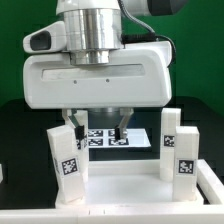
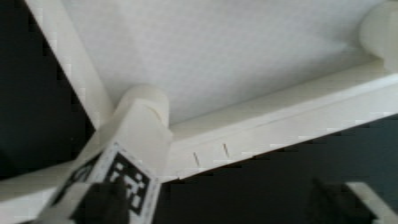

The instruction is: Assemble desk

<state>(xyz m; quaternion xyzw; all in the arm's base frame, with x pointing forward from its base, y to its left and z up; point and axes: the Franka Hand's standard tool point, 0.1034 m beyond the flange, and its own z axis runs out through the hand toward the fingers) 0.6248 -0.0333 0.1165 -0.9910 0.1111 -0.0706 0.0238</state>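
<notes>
Your tabletop [image 1: 125,185] lies low in the exterior frame, rim up, with two legs standing in its near corners: one leg [image 1: 66,160] leaning at lower left, the other leg [image 1: 180,142] upright at right. Both show tags. In the wrist view, the tabletop [image 2: 214,60] fills the upper frame and a tagged leg [image 2: 121,165] sits at its corner. Your gripper [image 1: 97,128] hangs at centre, fingers down beside the left leg; it grips nothing. The marker board [image 1: 112,136] lies behind.
</notes>
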